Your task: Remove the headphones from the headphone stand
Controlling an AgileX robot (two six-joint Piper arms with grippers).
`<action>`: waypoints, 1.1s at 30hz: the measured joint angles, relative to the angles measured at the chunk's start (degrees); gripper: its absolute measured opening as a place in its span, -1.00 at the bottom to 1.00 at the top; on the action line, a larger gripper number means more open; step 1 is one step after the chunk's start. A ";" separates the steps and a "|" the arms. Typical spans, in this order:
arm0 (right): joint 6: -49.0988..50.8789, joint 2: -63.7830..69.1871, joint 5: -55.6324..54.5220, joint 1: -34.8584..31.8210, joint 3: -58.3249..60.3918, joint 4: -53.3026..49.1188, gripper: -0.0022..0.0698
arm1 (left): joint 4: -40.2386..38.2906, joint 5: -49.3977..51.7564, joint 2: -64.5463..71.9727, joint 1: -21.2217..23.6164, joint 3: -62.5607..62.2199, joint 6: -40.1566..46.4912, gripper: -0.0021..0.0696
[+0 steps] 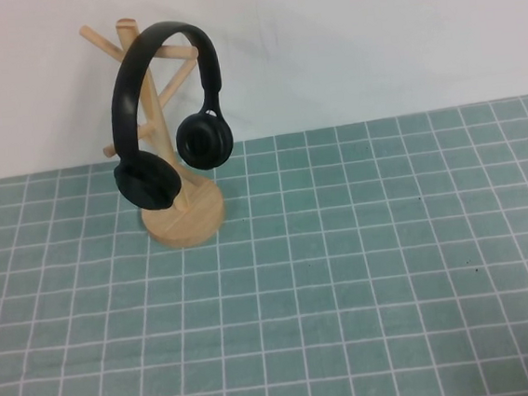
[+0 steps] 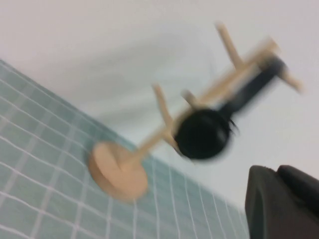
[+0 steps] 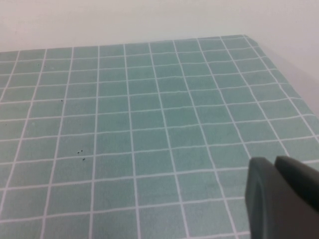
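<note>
I see the headphones (image 1: 167, 114) hanging on the headphone stand (image 1: 183, 215) at the far left of the green grid mat (image 1: 365, 272), untouched, so I judge the reach has barely begun. The left gripper (image 2: 281, 204) sits near the stand, facing it; the right gripper (image 3: 281, 196) hovers over bare mat (whether either claw is spread or closed I cannot tell). Next I must get under the headband and lift.

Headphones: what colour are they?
Matte black headphones, clearest in the high view; neither the left gripper nor the right gripper touches them.
</note>
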 joint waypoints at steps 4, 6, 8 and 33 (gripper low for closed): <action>0.00 0.00 0.00 0.00 0.00 0.00 -0.96 | 5.95 14.88 6.75 0.00 -10.83 1.55 -0.94; 0.00 0.00 0.00 0.00 0.00 0.00 -0.96 | 11.37 22.61 12.99 0.00 -16.56 1.79 -0.94; 0.00 0.00 0.00 0.00 0.00 0.00 -0.96 | 17.44 30.71 20.06 0.00 -22.50 1.93 -0.94; 0.00 0.00 0.00 0.00 0.00 -0.02 -0.96 | 72.18 49.30 84.27 -39.37 -69.83 -20.22 -0.94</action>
